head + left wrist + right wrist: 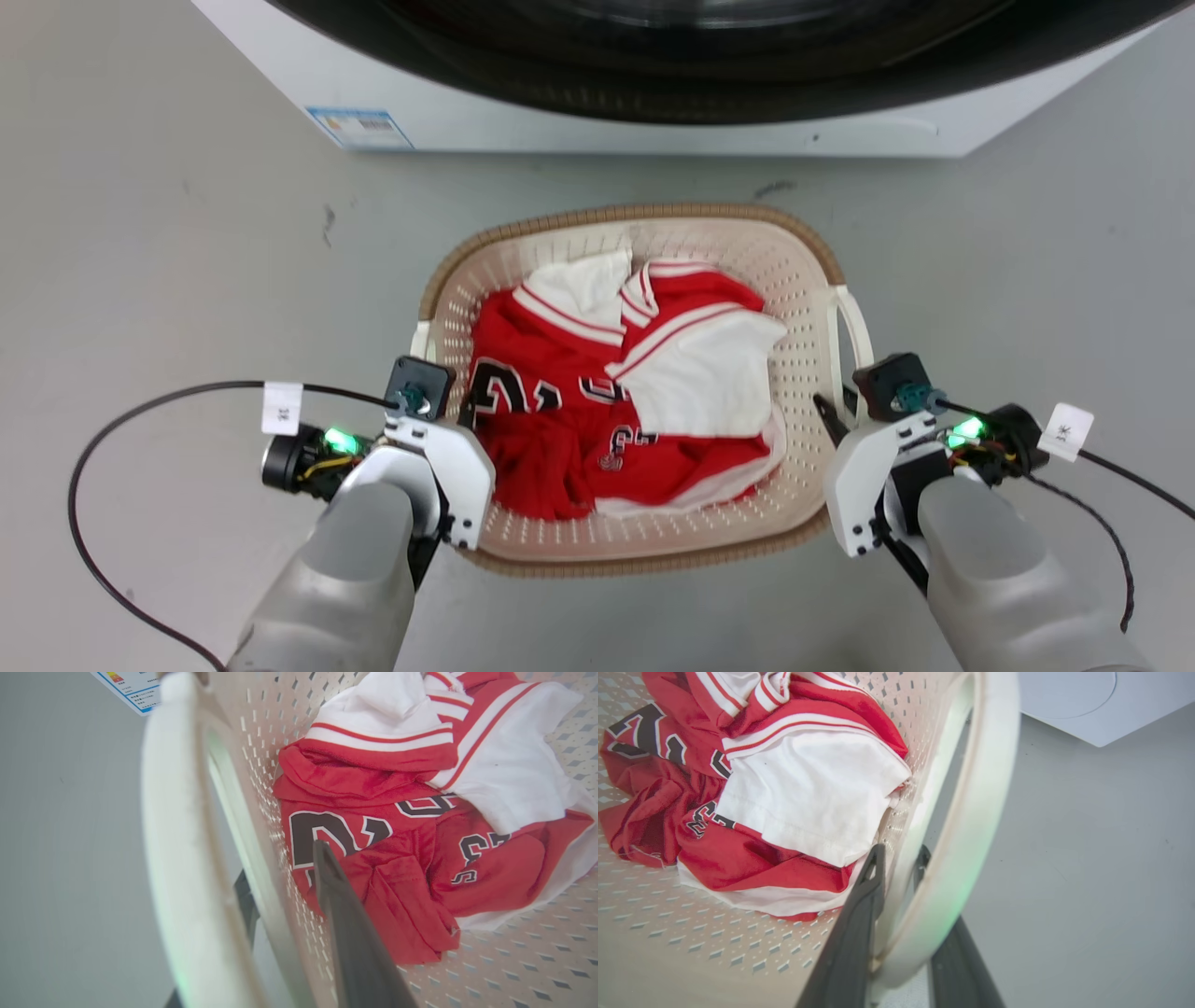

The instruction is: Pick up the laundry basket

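While left end effector [281, 861], right end effector [900, 851] straddle laundry basket [801, 280]

The laundry basket [653, 560] sits on the floor [140, 280] before the washing machine [560, 121], red-and-white jerseys [560, 448] inside. My left tool [453, 411] is at its left side, my right tool [836, 420] at its right handle [859, 327].

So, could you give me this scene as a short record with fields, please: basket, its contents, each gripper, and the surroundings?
Laundry basket: upright on the grey floor, before the washing machine.
Contents: red and white clothes.
Left gripper: one finger inside the basket's wall, one outside.
Right gripper: the same, astride the opposite wall.
Grip: cannot tell whether closed.
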